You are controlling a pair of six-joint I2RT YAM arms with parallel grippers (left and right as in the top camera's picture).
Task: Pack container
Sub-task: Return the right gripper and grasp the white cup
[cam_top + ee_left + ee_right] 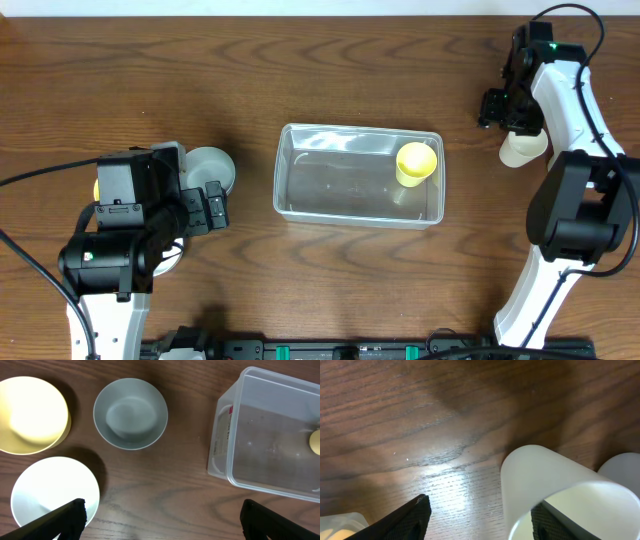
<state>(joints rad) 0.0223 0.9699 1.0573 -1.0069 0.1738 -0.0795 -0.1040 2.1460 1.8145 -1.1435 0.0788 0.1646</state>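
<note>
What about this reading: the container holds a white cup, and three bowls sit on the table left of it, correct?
No. The cup in the container is yellow, not white, as the overhead view shows; the rest holds.

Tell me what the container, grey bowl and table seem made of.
The container: translucent glossy plastic, seemingly; its walls look cloudy grey. The grey bowl: opaque, matte, perhaps plastic or ceramic; the look leaves it open. The table: wood or wood-look laminate, with visible grain and sheen.
</note>
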